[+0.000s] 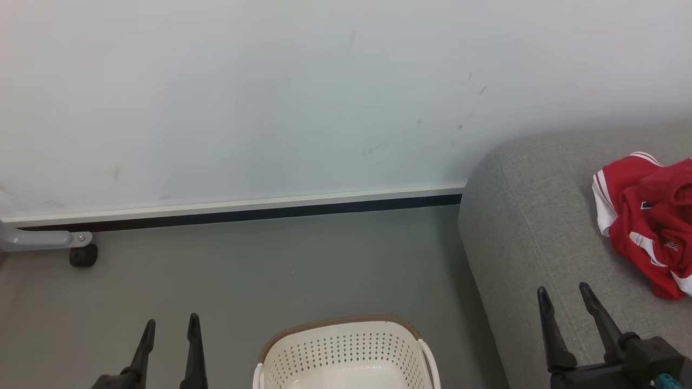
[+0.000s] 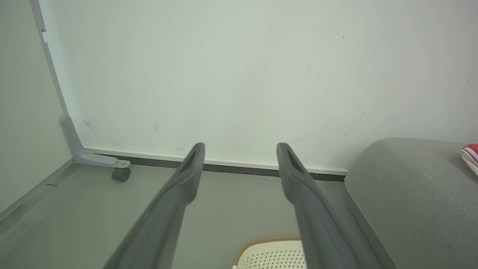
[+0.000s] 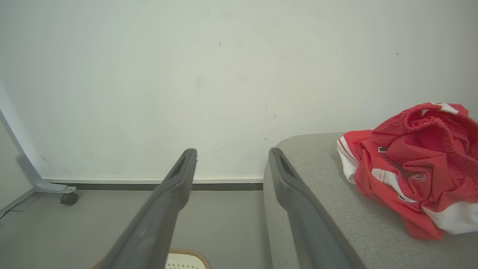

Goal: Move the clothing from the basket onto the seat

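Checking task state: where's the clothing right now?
Head view, far right: the clothing lies bunched on the seat, just ahead of the open right pincer.

Holds the left gripper (image 1: 172, 320) low at the left of the head view. Points its two long dark fingers (image 1: 194, 351) up, tips apart, with a gap between. Grips nothing there. Holds the right gripper (image 1: 563, 289) low at the right of the same view, a bit higher up. Leans its two fingers (image 1: 552, 335) a little to the left, tips apart too, and empty as well. Shows a dark wrist block (image 1: 646, 356) under them at the bottom right corner. In the left wrist view, reaches both fingers (image 2: 181, 186) up from the bottom edge, spread wide. Does the same with the fingers (image 3: 164, 201) in the right wrist view.
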Controlling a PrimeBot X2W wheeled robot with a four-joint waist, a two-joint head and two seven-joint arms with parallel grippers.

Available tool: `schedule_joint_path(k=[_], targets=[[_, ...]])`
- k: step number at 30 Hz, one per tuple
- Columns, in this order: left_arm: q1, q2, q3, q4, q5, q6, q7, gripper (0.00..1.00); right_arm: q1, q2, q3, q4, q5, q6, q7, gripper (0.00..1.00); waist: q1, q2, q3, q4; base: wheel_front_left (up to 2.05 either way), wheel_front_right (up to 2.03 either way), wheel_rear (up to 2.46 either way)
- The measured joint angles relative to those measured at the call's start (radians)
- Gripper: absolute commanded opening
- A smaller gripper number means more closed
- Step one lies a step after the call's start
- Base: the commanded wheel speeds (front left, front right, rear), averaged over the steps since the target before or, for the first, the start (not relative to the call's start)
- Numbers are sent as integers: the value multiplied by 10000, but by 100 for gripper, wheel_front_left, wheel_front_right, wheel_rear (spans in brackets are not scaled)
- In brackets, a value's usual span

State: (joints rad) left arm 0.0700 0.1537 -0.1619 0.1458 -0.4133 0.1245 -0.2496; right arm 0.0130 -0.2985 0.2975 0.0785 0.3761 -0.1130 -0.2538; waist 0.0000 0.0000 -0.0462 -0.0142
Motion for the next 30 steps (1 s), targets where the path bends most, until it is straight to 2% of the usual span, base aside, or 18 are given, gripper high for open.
schedule_joint_path(k=[22,23,30], targets=[[174,10,153,-337,305,0,0,100,169,169,-366,-405,-176,-27,0,100,1,0,199,21,0,0,0],[174,10,159,-339,305,0,0,0,169,169,-378,-405,-176,-27,0,0,1,0,204,26,0,0,0],[414,-144,130,186,270,-27,73,0,477,499,-263,138,-81,-10,79,0,1,0,211,27,0,0,0]])
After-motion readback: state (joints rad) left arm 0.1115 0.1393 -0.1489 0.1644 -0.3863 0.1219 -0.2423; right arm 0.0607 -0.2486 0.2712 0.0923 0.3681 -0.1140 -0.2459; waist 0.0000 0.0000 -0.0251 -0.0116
